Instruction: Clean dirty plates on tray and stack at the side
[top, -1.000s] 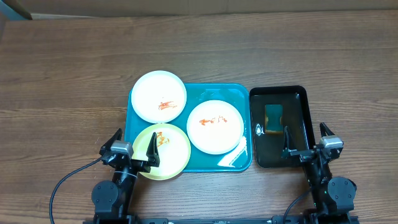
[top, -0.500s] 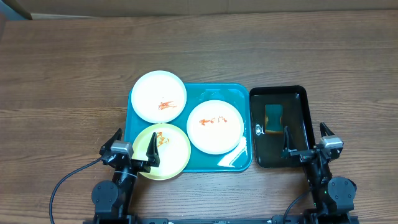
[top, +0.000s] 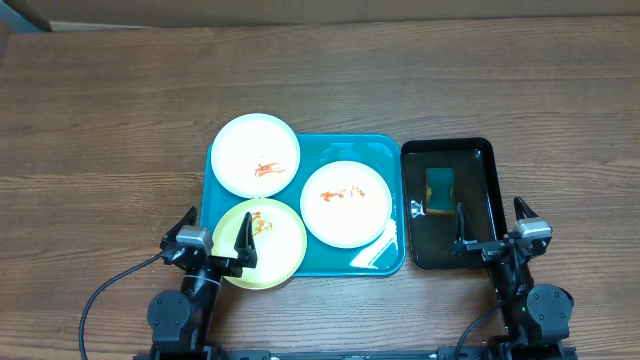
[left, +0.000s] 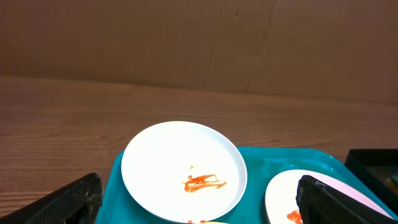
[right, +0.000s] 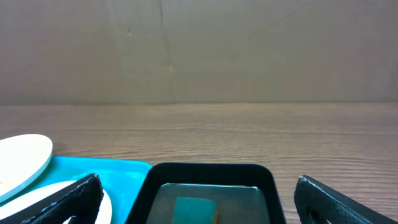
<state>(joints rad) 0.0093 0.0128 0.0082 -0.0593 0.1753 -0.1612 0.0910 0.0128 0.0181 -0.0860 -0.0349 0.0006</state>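
Note:
Three plates lie on the teal tray (top: 390, 150). A white plate (top: 256, 154) with a red smear is at the back left, also in the left wrist view (left: 183, 170). A second white plate (top: 345, 203) with smears is in the middle right. A pale yellow plate (top: 262, 243) with a smear is at the front left, overhanging the tray's front rim. My left gripper (top: 213, 244) is open and empty by the yellow plate's near left side. My right gripper (top: 490, 230) is open and empty over the black tray's front edge.
A narrow black tray (top: 480, 150) stands right of the teal tray and holds a green sponge (top: 440, 189), also seen in the right wrist view (right: 194, 210). Bare wooden table surrounds the trays. A cardboard wall stands at the far edge.

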